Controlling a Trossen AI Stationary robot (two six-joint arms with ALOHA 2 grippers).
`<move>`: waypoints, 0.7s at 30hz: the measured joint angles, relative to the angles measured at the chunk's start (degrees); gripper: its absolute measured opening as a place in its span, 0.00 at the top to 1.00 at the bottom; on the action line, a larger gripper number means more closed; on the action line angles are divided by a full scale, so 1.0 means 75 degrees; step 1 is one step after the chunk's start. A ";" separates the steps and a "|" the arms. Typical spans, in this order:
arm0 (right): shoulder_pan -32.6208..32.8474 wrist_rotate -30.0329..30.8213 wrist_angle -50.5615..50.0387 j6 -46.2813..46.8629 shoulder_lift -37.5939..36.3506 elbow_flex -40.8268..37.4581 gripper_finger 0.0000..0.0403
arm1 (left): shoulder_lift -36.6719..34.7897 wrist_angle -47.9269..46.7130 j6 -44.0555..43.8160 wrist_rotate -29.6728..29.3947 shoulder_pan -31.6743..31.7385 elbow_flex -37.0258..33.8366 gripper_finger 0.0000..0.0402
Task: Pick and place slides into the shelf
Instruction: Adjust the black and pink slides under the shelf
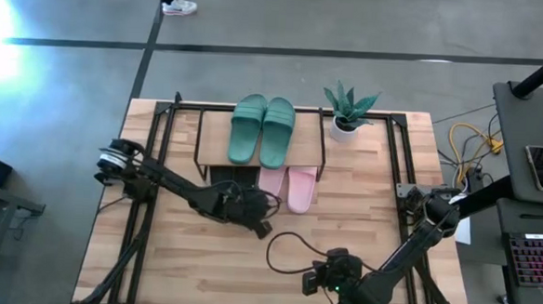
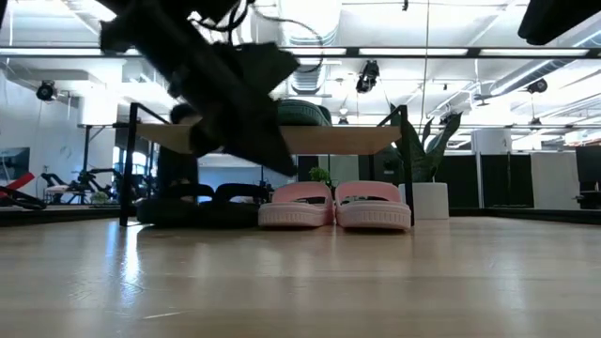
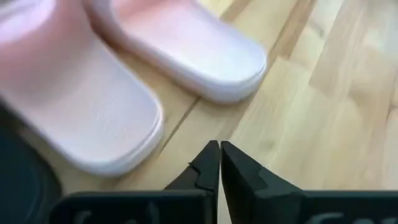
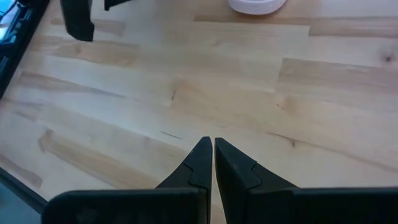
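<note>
Light-wood planks make up the table [image 1: 201, 260], with grey floor beyond its far edge. On the shelf [image 1: 215, 130], a black rod rack with a pale board on top, lies the green pair [image 1: 262, 128], side by side. The pink pair [image 2: 335, 206] stands on the table under the board's right half, soles down, rounded ends sticking out toward the near side. The black pair [image 2: 202, 203] sits to their left in the shelf's shadow, hard to make out and partly hidden by the left arm. A potted plant [image 1: 348, 109] stands just beside the shelf's right end. The left gripper [image 3: 219, 163] hangs just in front of the pink slides, jaws together and empty. The right gripper [image 4: 208, 158] is at the near edge over bare planks, jaws together, holding nothing. Open table lies in front of the shelf.
</note>
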 joint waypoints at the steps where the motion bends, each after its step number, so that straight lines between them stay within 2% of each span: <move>1: 0.0000 -0.0010 -0.0008 0.0002 0.0000 0.0000 0.97 | 0.0069 -0.0064 0.0002 -0.0082 -0.0011 0.0148 1.00; 5: 0.0000 -0.0108 0.0003 0.0054 0.0000 0.0002 0.97 | 0.0432 -0.0412 0.0010 -0.0001 0.0375 0.0472 1.00; 14: 0.0000 -0.0350 0.0014 0.0204 -0.0006 0.0003 0.97 | 0.1240 -0.0463 -0.0024 0.1323 0.0787 0.0867 1.00; 18: 0.0000 -0.0352 0.0032 0.0204 -0.0006 0.0003 0.97 | 0.1454 -0.0573 -0.0020 0.1271 0.0815 0.0907 1.00; 21: 0.0000 -0.0352 0.0056 0.0206 -0.0012 0.0003 0.97 | 0.1534 -0.0551 -0.0004 0.0923 0.0811 0.0900 1.00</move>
